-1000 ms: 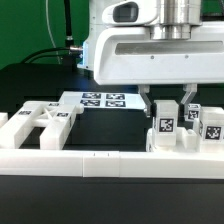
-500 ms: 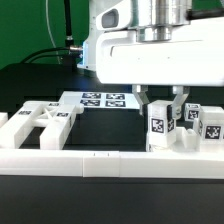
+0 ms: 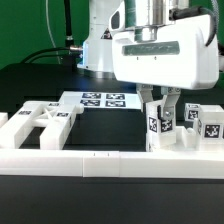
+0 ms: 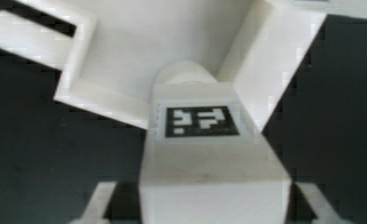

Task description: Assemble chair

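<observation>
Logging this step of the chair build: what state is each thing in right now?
tool: lowered over a tagged block, fingers either side of it; contact cannot be told
tagged block: upright by the border wall, between the tool's fingers
second tagged block: upright, apart from the tool
cross-braced chair piece: lying flat, untouched
marker board: flat on the table
border wall: in place along the front

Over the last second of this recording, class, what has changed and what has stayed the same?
The gripper and its wrist housing turned, the jaws now closing in around the tagged white chair piece, which tilted slightly. Whether it is firmly gripped is unclear. The marker board, the frame piece and the border wall stayed put.
</observation>
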Motion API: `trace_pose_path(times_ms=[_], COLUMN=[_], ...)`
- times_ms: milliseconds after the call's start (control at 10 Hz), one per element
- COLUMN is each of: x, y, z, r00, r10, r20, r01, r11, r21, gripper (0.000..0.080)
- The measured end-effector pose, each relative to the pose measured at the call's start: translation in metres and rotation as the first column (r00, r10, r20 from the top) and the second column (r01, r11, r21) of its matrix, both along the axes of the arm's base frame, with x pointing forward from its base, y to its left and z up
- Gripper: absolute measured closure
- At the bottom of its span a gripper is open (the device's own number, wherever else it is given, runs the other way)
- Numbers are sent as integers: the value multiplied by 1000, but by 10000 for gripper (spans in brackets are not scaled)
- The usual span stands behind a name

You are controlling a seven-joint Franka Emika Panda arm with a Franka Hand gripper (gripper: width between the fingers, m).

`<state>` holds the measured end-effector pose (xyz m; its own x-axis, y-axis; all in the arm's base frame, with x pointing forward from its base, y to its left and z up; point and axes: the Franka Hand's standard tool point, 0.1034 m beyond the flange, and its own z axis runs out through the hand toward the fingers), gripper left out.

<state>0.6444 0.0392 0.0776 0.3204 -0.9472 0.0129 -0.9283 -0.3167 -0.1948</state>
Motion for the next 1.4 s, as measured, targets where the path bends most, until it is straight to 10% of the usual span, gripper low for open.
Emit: trace_pose_path(times_ms=[500,1000,1200,1400], x=[-4,-3,-3,-4], y=[14,15,13,17], z=[-3,-3,-3,-2], r00=[821,694,759,875], r10=[-565,-708,-641,-477], r20=[-81,-131,-117,-88], r01=[570,718,650,485], r11=[805,665,734,859], r21=[164,205,195,166], gripper=[510,510,202,161])
